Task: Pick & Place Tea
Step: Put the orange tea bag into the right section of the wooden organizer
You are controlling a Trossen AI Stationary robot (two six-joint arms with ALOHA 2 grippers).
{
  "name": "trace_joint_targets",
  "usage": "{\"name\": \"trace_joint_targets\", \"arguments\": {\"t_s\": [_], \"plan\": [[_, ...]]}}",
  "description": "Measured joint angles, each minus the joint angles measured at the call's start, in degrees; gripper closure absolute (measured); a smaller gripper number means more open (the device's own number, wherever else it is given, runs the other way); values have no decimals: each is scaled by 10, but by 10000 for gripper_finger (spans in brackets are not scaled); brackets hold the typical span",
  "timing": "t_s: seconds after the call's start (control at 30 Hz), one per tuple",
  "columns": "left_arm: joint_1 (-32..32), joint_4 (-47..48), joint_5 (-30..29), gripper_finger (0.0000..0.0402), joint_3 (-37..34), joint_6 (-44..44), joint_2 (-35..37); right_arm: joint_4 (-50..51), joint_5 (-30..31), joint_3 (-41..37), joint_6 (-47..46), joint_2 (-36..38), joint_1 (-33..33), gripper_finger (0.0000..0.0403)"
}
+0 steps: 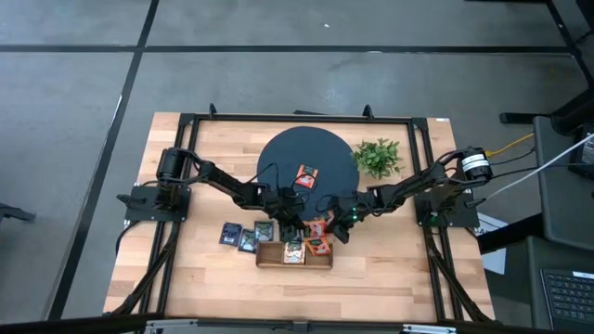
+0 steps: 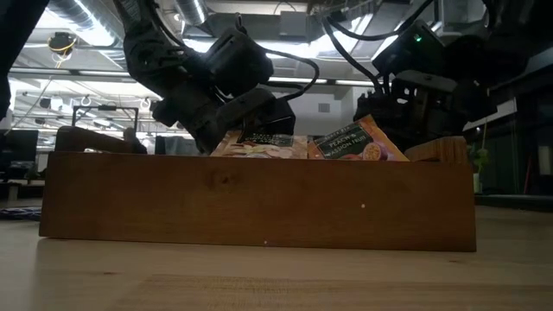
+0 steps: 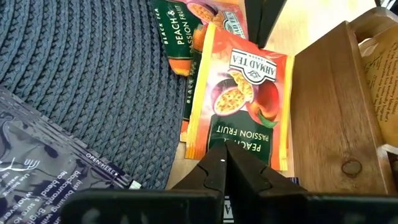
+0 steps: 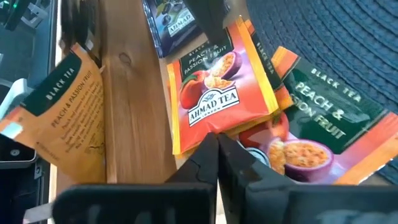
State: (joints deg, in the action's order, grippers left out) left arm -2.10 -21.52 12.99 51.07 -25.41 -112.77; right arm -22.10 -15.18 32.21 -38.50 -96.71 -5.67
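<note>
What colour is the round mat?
Dark blue-grey, woven round mat; the weave shows best in the left wrist view.

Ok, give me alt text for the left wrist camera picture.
The left gripper, fingers shut, points at an orange peach and passion fruit tea sachet lying beside a wooden tray. A second sachet overlaps a dark woven mat.

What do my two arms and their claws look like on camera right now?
Both arms are dark, jointed and matte black with black cables along the links. The left claw and right claw each end in two tapered black fingers. A green light glows on the right arm's wrist, and yellow and white cables run from its base.
</note>
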Motion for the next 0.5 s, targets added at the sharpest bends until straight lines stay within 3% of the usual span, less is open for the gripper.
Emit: {"name": "trace_joint_targets", "arguments": {"t_s": [0.5], "plan": [[0, -2, 23, 395, 1, -13, 1, 8, -1, 0, 11, 0, 0, 399]]}}
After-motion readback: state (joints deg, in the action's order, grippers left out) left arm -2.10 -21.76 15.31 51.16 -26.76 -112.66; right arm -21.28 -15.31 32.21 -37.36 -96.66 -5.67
